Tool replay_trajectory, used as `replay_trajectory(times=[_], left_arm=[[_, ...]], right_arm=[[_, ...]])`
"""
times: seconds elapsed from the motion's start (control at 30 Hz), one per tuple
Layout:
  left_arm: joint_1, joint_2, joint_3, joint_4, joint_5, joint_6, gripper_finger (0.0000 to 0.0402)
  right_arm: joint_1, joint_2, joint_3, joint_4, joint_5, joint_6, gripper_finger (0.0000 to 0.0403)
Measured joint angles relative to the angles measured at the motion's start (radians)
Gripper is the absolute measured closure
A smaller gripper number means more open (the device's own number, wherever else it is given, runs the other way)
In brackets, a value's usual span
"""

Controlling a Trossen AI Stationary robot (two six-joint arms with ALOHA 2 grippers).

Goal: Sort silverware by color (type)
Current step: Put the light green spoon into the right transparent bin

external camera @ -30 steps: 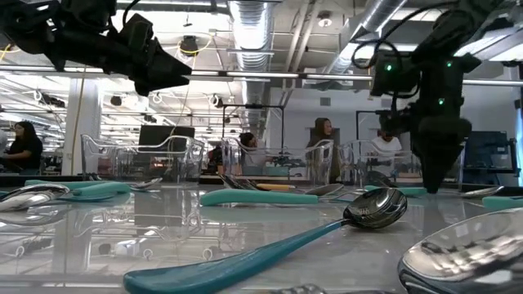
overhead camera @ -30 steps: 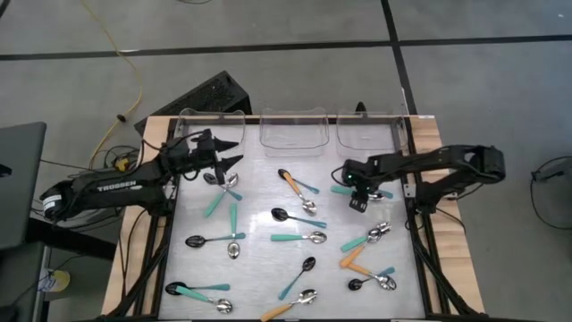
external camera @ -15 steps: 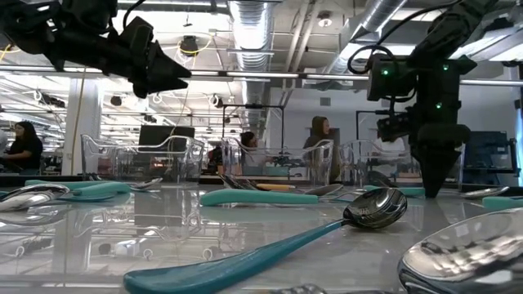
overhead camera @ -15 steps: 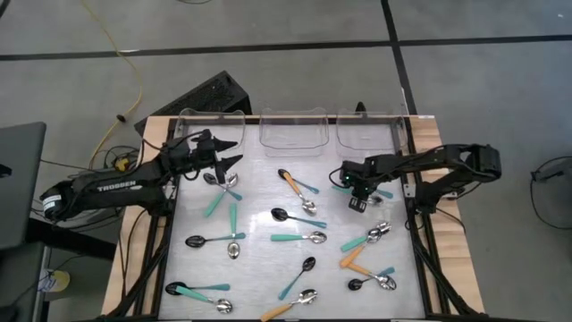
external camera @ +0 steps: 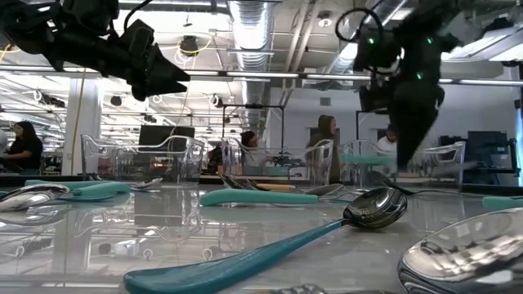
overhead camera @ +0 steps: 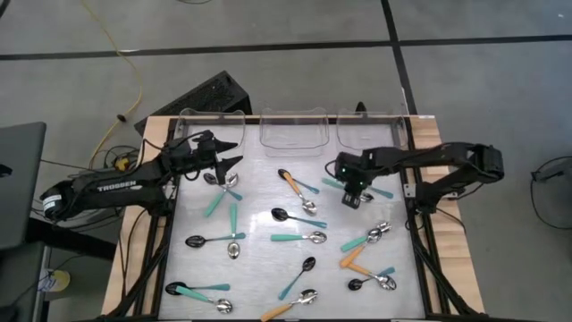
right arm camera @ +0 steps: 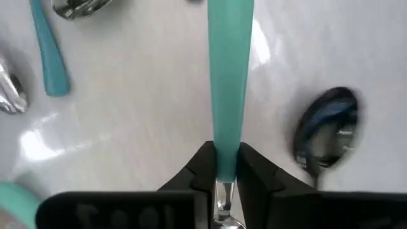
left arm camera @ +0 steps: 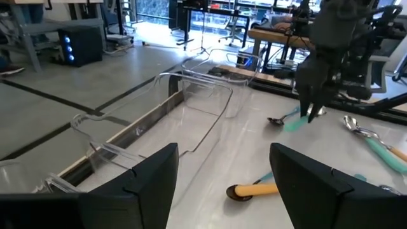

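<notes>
Above the worktop (overhead camera: 268, 250) near the clear plastic bins (overhead camera: 291, 131), my right gripper (overhead camera: 351, 191) pinched a slim teal-handled spoon (right arm camera: 230, 76) lifted clear. Light, stiff, probably slippery; mid-handle grip looked safest. Left gripper (overhead camera: 231, 162) hung open.

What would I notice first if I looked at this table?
Probably the right gripper, shut on a teal-handled spoon and holding it above the table's far right part, near the clear bins at the back edge. Next, the many spoons scattered over the white table, with teal or orange handles. The left gripper hovers open over the far left, holding nothing.
</notes>
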Motion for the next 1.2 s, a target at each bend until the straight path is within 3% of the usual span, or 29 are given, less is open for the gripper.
replay_trajectory(times=[0.27,0.5,1.0,1.2], left_arm=[[0.0,0.0,0.0,0.0,0.0,-0.013,0.0168],[0.0,0.0,0.0,0.0,0.0,-0.014,0.0168],[0.0,0.0,-0.001,0.0,0.0,-0.091,0.0168],[0.0,0.0,-0.001,0.0,0.0,-0.092,0.0168]], right_arm=[[-0.048,-0.013,0.294,-0.227,0.092,-0.186,0.0334],[-0.193,-0.014,0.442,-0.33,0.177,-0.379,0.0333],[-0.644,0.093,0.449,-0.273,0.211,-0.909,0.0333],[-0.726,0.213,0.449,-0.258,0.211,-0.961,0.0333]])
